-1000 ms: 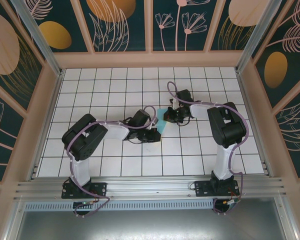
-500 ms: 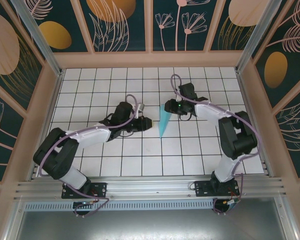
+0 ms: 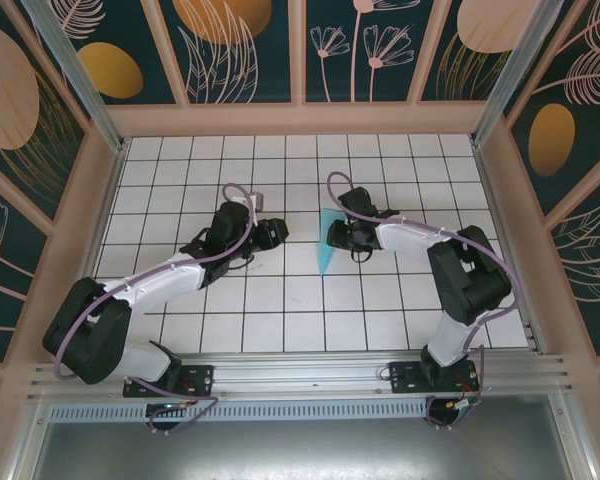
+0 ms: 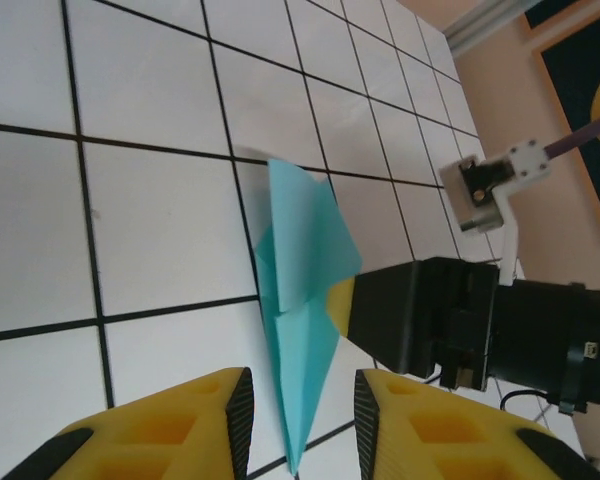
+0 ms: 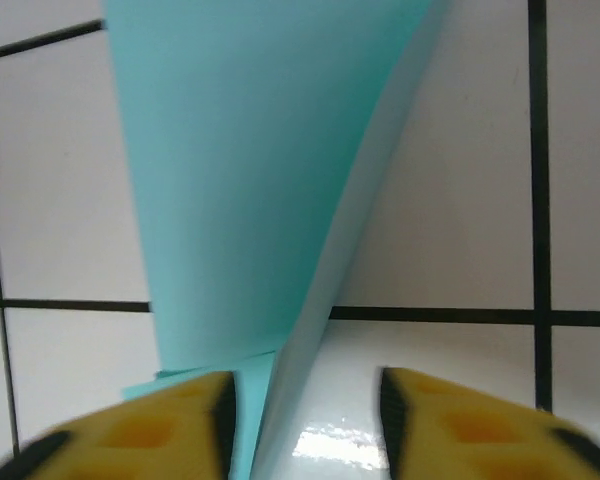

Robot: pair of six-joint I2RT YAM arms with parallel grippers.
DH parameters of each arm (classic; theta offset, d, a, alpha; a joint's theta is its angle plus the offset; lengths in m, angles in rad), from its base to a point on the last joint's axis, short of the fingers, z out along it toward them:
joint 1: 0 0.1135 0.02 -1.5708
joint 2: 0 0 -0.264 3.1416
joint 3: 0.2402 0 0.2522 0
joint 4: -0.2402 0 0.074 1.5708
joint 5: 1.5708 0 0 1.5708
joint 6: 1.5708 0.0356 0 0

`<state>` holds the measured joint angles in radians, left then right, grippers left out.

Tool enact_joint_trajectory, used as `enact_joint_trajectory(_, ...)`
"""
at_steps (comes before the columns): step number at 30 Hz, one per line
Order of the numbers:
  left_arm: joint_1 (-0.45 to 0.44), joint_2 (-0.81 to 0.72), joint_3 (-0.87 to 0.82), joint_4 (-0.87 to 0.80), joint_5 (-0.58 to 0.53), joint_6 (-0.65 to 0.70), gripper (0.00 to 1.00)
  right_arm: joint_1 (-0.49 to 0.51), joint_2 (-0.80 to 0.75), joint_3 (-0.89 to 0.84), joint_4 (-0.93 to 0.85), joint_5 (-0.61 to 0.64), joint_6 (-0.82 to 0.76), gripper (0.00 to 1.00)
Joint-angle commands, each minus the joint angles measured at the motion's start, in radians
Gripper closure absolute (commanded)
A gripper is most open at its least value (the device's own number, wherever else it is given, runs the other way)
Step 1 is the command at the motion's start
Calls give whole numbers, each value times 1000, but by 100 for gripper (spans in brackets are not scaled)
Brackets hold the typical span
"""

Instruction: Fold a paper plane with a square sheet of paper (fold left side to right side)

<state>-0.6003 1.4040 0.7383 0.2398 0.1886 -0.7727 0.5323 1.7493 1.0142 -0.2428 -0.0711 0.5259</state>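
The square sheet of paper is folded into a slim turquoise paper plane (image 3: 324, 252) lying on the white tiles mid-table, point toward the arms. In the left wrist view the paper plane (image 4: 298, 300) shows creases and a flap lifted on its right side. My left gripper (image 3: 279, 232) is left of it, apart from it, its jaws (image 4: 300, 425) open with the point lying beyond them. My right gripper (image 3: 337, 237) is at the wide end, open (image 5: 305, 425), with the raised edge of the paper plane (image 5: 250, 200) standing between its fingers, unpinched. One right finger (image 4: 342, 305) touches the flap.
The table is a white grid of tiles (image 3: 280, 300) inside a pink frame with patterned walls (image 3: 130, 70). A metal rail (image 3: 300, 375) runs along the near edge by the arm bases. Open tiles lie all around the plane.
Both grippers were nearly shut at the paper a second ago and have opened part way. The left arm pulled back to the left, off the plane. The right gripper stayed at the plane's wide end.
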Motion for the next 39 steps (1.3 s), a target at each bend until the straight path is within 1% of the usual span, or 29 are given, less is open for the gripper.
enact_joint_trajectory(1,2,-38,3,-58,-79,34,64,9,31,19,-1,-30,28,77)
enact_joint_trajectory(3,4,-56,4,-75,-104,44,64,9,14,27,5,-45,15,96)
enact_joint_trajectory(4,3,-63,4,-80,-114,48,64,9,2,27,14,-55,8,100)
enact_joint_trajectory(6,2,-76,10,-98,-137,59,64,32,-37,23,46,-103,-11,100)
enact_joint_trajectory(11,3,-112,13,-121,-195,70,64,31,-122,-34,158,-273,-14,100)
enact_joint_trajectory(15,3,-143,7,-130,-231,73,62,21,-122,-117,277,-372,24,100)
enact_joint_trajectory(16,3,-146,7,-131,-236,75,62,20,-105,-135,297,-386,32,100)
enact_joint_trajectory(17,2,-148,7,-133,-236,77,62,-11,-86,-154,316,-399,38,100)
enact_joint_trajectory(19,3,-145,11,-140,-235,78,61,-31,-51,-179,342,-415,43,100)
enact_joint_trajectory(22,3,-139,14,-142,-223,77,60,-47,-28,-191,332,-388,27,100)
enact_joint_trajectory(23,3,-136,16,-142,-219,75,59,-50,-31,-190,314,-362,18,99)
enact_joint_trajectory(27,3,-132,19,-140,-218,73,56,-61,-74,-189,234,-266,-13,79)
enact_joint_trajectory(29,3,-135,20,-145,-229,75,51,-62,-101,-172,165,-207,-33,72)
enact_joint_trajectory(31,3,-143,18,-146,-241,75,46,-52,-135,-141,74,-111,-54,65)
enact_joint_trajectory(33,2,-158,11,-140,-252,72,41,-37,-171,-95,-32,-9,-85,60)
enact_joint_trajectory(34,3,-166,7,-136,-257,71,38,-26,-185,-75,-67,22,-98,57)
enact_joint_trajectory(36,3,-185,-5,-125,-275,68,31,9,-214,-34,-118,51,-129,51)
enact_joint_trajectory(39,3,-215,-22,-114,-307,66,24,98,-209,2,-151,14,-147,41)
